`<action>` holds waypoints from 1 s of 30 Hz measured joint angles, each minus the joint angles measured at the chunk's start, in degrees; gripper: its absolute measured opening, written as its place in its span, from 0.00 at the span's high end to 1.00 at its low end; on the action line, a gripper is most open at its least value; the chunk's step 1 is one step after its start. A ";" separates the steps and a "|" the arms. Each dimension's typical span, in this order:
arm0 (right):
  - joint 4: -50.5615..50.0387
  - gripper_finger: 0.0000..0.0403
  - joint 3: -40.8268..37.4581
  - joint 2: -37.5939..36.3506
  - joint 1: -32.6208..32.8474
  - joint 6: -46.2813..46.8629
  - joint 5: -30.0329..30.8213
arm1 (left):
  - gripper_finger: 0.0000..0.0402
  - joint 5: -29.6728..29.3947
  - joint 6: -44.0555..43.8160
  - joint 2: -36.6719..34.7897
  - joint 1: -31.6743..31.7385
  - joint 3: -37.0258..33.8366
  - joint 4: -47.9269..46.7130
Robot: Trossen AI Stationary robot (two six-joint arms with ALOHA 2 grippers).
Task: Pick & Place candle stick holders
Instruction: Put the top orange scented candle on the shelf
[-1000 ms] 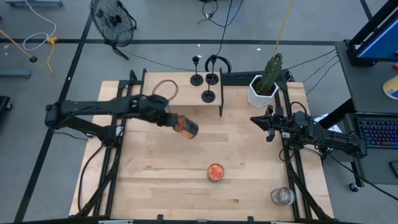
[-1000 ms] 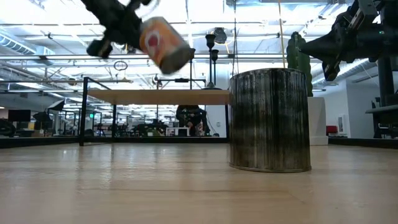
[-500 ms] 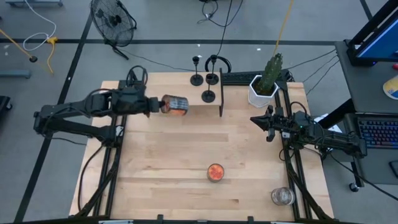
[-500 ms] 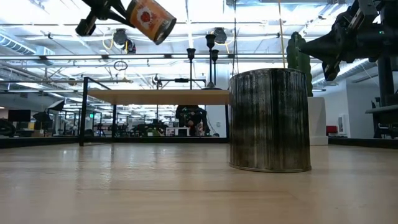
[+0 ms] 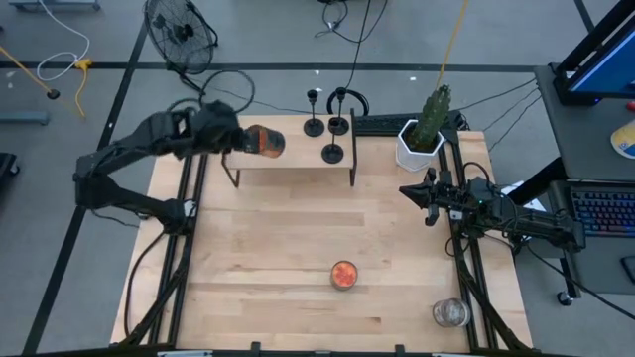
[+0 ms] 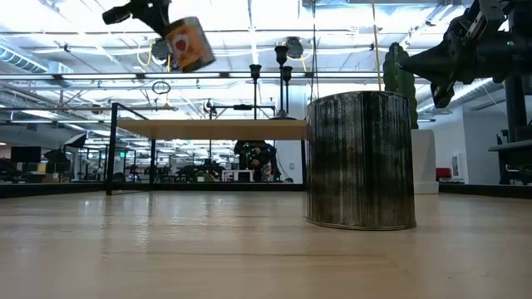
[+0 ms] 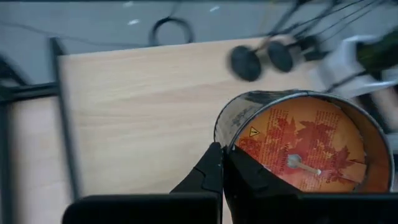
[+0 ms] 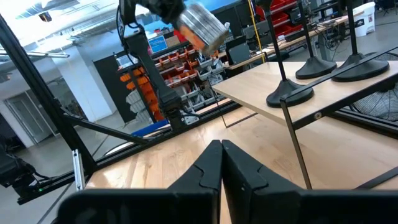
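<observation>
Orange-filled jar (image 5: 265,142) gripped by left gripper (image 5: 238,141) above raised shelf (image 5: 298,159), from above; candle stick holders (image 5: 334,152) standing there; another orange jar (image 5: 343,275) on table. Low view: jar tilted in air. Right gripper (image 8: 221,163) pinched shut, holding nothing.

Three black candle stick holders stand upright on a raised wooden shelf (image 5: 298,159) at the table's far edge: one (image 5: 314,111) at the back, a second (image 5: 338,111) just beside it, a third (image 5: 332,139) nearer the shelf's front, each a round flat base with thin stem
</observation>
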 joint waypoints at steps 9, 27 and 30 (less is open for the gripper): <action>-0.27 1.00 0.00 -0.02 -0.02 0.00 0.00 | 1.00 6.55 9.16 11.03 11.43 10.03 -8.31; -0.46 1.00 0.00 0.00 -0.02 0.00 0.02 | 1.00 15.53 19.92 24.03 34.98 11.49 -9.17; -0.46 1.00 0.00 -0.01 0.00 0.00 0.02 | 1.00 15.38 20.21 24.82 35.51 11.49 -8.55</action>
